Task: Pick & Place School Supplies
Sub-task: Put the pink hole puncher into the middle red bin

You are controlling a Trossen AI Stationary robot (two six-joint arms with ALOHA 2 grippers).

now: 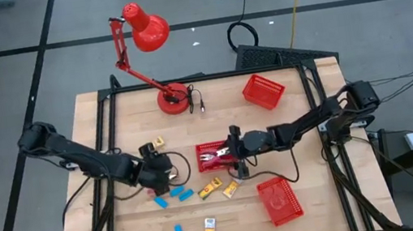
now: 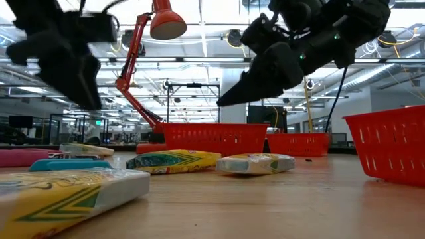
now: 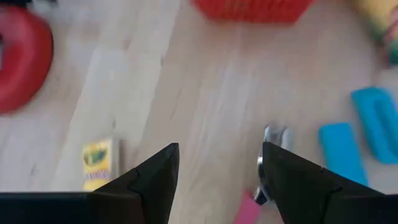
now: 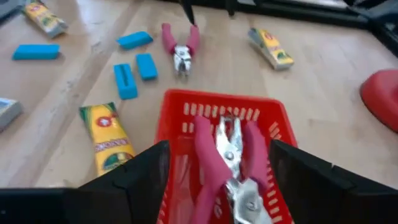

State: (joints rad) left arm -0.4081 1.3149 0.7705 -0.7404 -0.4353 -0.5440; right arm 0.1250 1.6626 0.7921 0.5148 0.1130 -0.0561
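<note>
- The right gripper point(image 1: 232, 149) is hovering over the middle red basket point(image 4: 177, 115), its fingers spread and empty; a pair of red-handled pliers point(image 4: 227, 158) is lying inside the basket right under it. I judge this drop-off is done, and the arm now needs to lift clear and go for another item.
- The left gripper point(image 1: 152, 171) is hanging with fingers released and empty, low over a second pair of pliers point(image 4: 181, 48) on the table beside the blue blocks point(image 4: 135, 71). Its next move looks like a descent with the fingers straddling the handles, then a squeeze.
- Yellow packets point(image 1: 209, 187) are lying scattered toward the table's front edge, some of them close to the baskets, waiting to be sorted.
- One packet point(image 4: 107, 137) is showing lettering that seems to read "Crayola", though it is blurred; other labels are unreadable.
- Farther back, a red lamp point(image 1: 149, 34) is standing on the table.
</note>
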